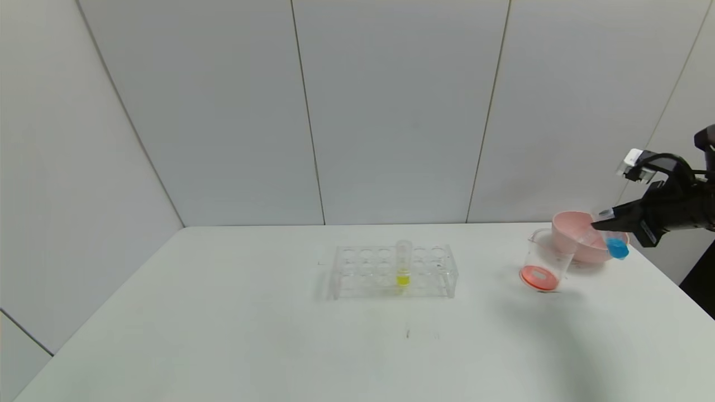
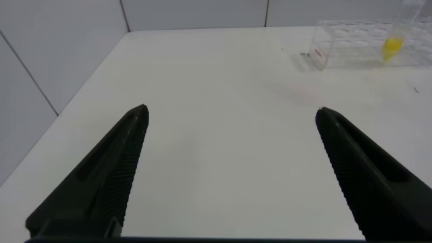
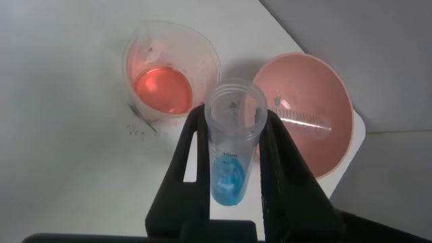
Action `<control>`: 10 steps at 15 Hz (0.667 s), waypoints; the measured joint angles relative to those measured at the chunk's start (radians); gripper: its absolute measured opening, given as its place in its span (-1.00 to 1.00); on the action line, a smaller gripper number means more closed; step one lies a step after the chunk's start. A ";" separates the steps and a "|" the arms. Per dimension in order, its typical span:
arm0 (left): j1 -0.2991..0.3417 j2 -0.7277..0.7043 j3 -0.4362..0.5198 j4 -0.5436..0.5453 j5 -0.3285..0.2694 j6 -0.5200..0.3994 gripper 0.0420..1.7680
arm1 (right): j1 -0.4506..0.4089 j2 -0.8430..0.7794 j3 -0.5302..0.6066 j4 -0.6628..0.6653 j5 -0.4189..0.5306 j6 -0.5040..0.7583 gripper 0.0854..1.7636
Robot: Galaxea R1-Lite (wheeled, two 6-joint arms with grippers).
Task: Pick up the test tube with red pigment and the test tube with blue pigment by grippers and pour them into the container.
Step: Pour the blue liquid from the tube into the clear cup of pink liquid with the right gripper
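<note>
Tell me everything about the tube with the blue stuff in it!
The test tube with blue pigment is a small, clear, plastic-looking tube with an open round mouth, printed markings on its side and a little bright blue liquid at its bottom. It is off the table, tilted, pinched between the two black fingers of the right hand. It hangs near the pink bowl, next to the beaker holding red-orange liquid. Nothing is pouring.

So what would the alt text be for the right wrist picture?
The right gripper is shut on a clear test tube with blue pigment. Below it on the white table stand a glass container holding red liquid and a pink bowl with an empty tube inside.
</note>
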 joint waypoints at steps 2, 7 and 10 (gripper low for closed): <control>0.000 0.000 0.000 0.000 0.000 0.000 1.00 | 0.003 0.027 -0.126 0.152 -0.039 -0.049 -0.52; 0.000 0.000 0.000 0.000 0.000 0.000 1.00 | 0.002 0.111 -0.429 0.538 -0.168 -0.260 -0.52; 0.000 0.000 0.000 0.000 0.000 0.000 1.00 | 0.028 0.151 -0.498 0.581 -0.238 -0.316 -0.52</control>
